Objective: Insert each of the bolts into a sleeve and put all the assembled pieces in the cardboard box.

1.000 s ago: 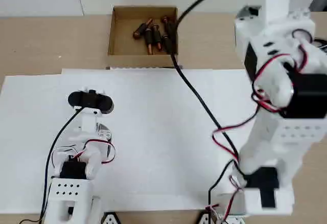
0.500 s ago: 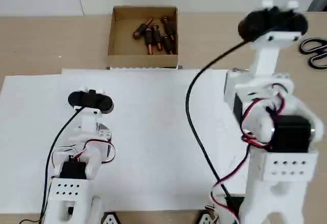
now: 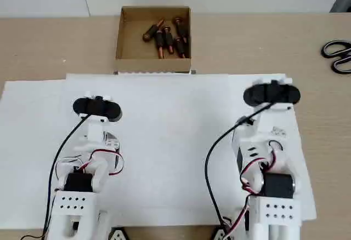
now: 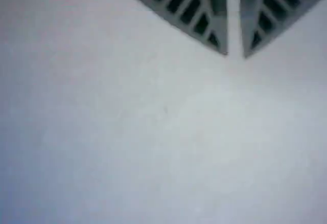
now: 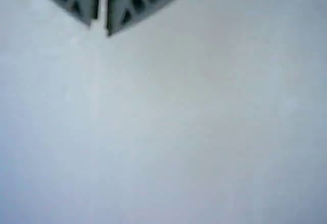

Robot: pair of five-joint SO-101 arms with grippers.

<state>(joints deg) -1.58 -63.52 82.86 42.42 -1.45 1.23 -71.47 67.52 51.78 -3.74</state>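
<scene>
The cardboard box (image 3: pixel 126 34) stands at the back of the table and holds several copper-coloured assembled bolt-and-sleeve pieces (image 3: pixel 164 36). Both arms are folded low over the white paper (image 3: pixel 175 136), far from the box. My left gripper (image 4: pixel 234 54) points down at the paper on the left, its fingers closed with nothing between them. My right gripper (image 5: pixel 100 29) does the same on the right, fingers together and empty. In the high view the left arm (image 3: pixel 88 158) and right arm (image 3: pixel 266 163) sit side by side near the front edge.
A pair of scissors (image 3: pixel 337 53) lies on the bare table at the far right. A black cable (image 3: pixel 219 152) runs down beside the right arm.
The right arm has drawn back from near the box and folded down onto the paper at the right. The left arm has not moved.
</scene>
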